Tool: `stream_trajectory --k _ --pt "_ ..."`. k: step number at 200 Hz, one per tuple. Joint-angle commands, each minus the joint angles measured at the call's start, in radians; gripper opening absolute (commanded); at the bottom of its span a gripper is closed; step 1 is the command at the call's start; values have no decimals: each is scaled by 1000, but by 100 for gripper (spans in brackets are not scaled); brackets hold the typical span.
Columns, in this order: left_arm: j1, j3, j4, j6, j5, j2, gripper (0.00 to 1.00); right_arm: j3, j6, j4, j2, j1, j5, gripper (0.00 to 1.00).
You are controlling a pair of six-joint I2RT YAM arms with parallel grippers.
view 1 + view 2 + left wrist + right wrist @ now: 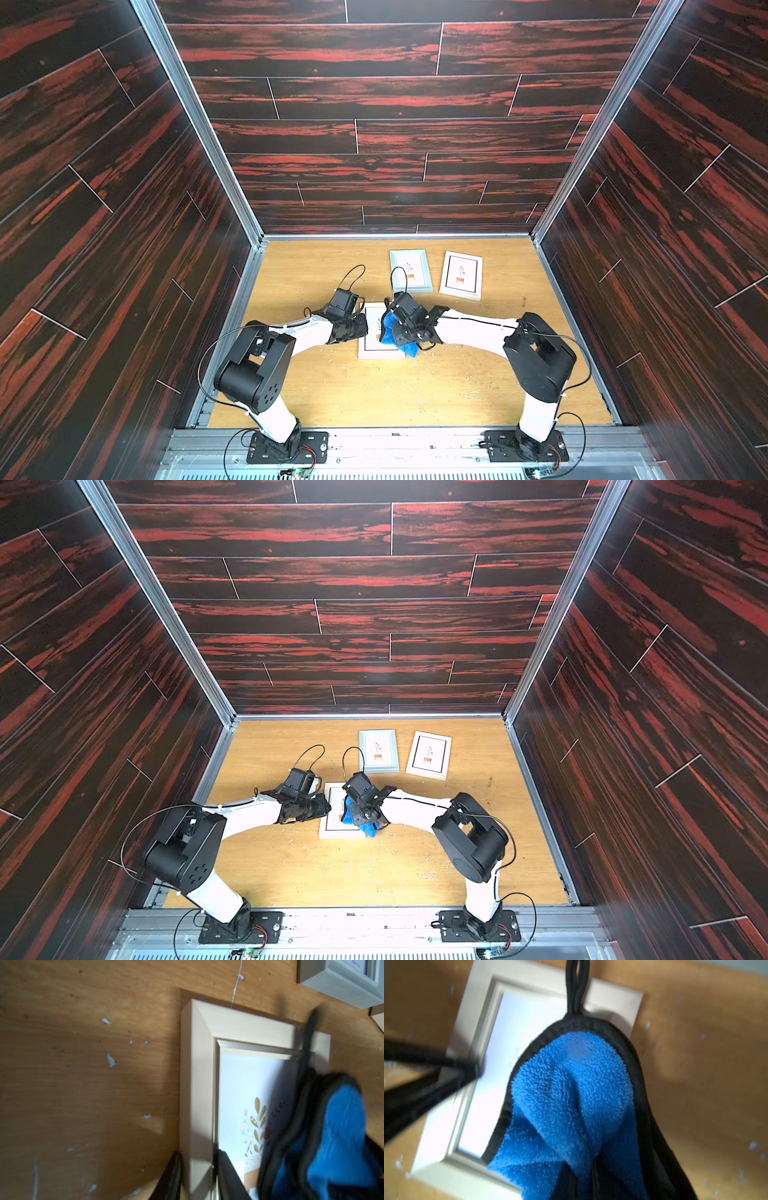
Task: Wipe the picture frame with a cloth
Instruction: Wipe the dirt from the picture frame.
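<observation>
A cream picture frame (374,352) lies flat mid-table, also seen in a top view (338,833). My left gripper (198,1159) is shut on its side rail (197,1084), one finger outside, one on the glass side. The bright blue cloth (571,1088) with black trim hangs bunched from my right gripper (581,1186), which is shut on it. The cloth rests over the right part of the frame's glass (512,1022), and its black loop (576,987) lies across the far rail. In both top views the cloth (388,332) (368,829) sits under the right wrist.
Two more frames lie further back: a pale blue-grey one (410,271) and a white one with a dark inner border (461,274). Dark wood-patterned walls enclose the table on three sides. White flecks (111,1060) dot the wooden tabletop (374,395).
</observation>
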Motion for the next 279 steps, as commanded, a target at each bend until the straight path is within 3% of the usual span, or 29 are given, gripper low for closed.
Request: stream_trajectory --k 1,51,123,153,181,237,279 --pt "-1 -34 -105 -32 12 49 26 32 19 -61 75 -21 3 0" --pt "-7 -35 -121 -29 -4 38 26 244 -64 -73 200 -66 63 0" --pt "-19 -34 -112 -43 -7 45 26 -39 9 -11 24 38 -16 0" --pt "-28 -26 -122 -34 -5 48 26 79 -4 -21 110 0 100 0" --pt "-34 -21 -118 -35 -5 49 26 192 -36 -21 173 -63 83 0" --pt "-51 -18 -63 -47 12 68 26 44 13 -31 93 -51 101 0" --pt "-85 -4 -27 -73 31 75 26 193 -19 -29 153 -93 95 0"
